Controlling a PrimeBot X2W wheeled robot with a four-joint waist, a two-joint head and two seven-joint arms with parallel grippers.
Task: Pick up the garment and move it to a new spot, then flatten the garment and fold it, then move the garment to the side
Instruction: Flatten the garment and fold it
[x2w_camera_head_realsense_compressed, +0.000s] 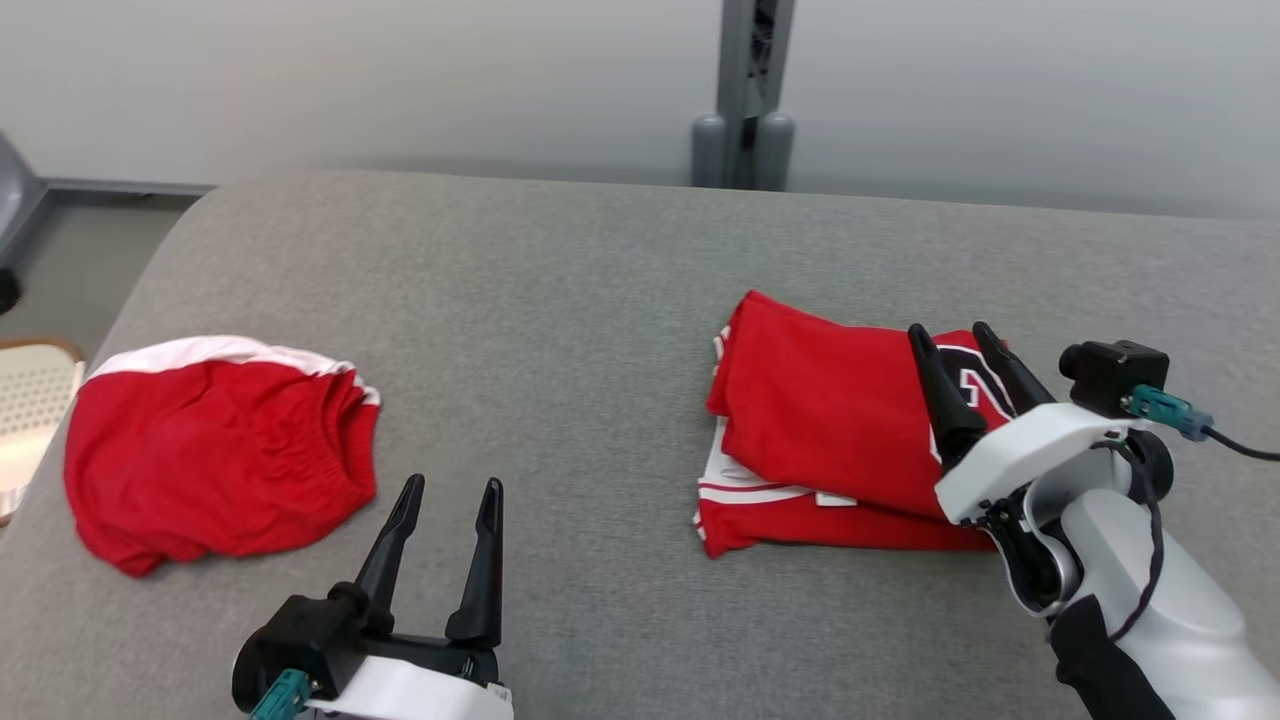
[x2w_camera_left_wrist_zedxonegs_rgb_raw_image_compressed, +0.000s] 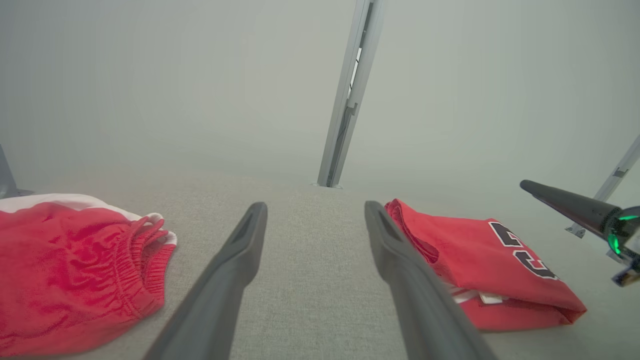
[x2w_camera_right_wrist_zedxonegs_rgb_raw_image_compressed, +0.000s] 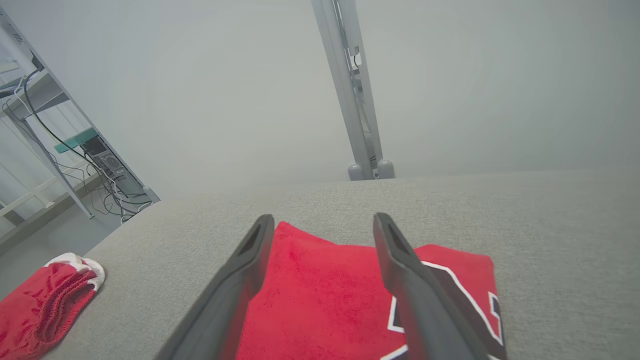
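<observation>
The garment (x2w_camera_head_realsense_compressed: 820, 420) is a red jersey with white trim and a dark number, lying folded into a compact rectangle on the right of the grey surface. My right gripper (x2w_camera_head_realsense_compressed: 950, 333) hovers over its right part, open, with nothing between the fingers. In the right wrist view the garment (x2w_camera_right_wrist_zedxonegs_rgb_raw_image_compressed: 320, 300) lies just below and between the spread fingers of that gripper (x2w_camera_right_wrist_zedxonegs_rgb_raw_image_compressed: 323, 218). My left gripper (x2w_camera_head_realsense_compressed: 453, 484) stands open near the front edge, apart from the garment (x2w_camera_left_wrist_zedxonegs_rgb_raw_image_compressed: 480, 250), with bare fabric surface between its fingers (x2w_camera_left_wrist_zedxonegs_rgb_raw_image_compressed: 315, 206).
Crumpled red shorts with a white band (x2w_camera_head_realsense_compressed: 215, 450) lie at the left. The grey padded surface (x2w_camera_head_realsense_compressed: 560, 300) has free room in the middle. A metal post (x2w_camera_head_realsense_compressed: 745, 100) stands behind the far edge. A cream perforated object (x2w_camera_head_realsense_compressed: 30, 410) sits off the left edge.
</observation>
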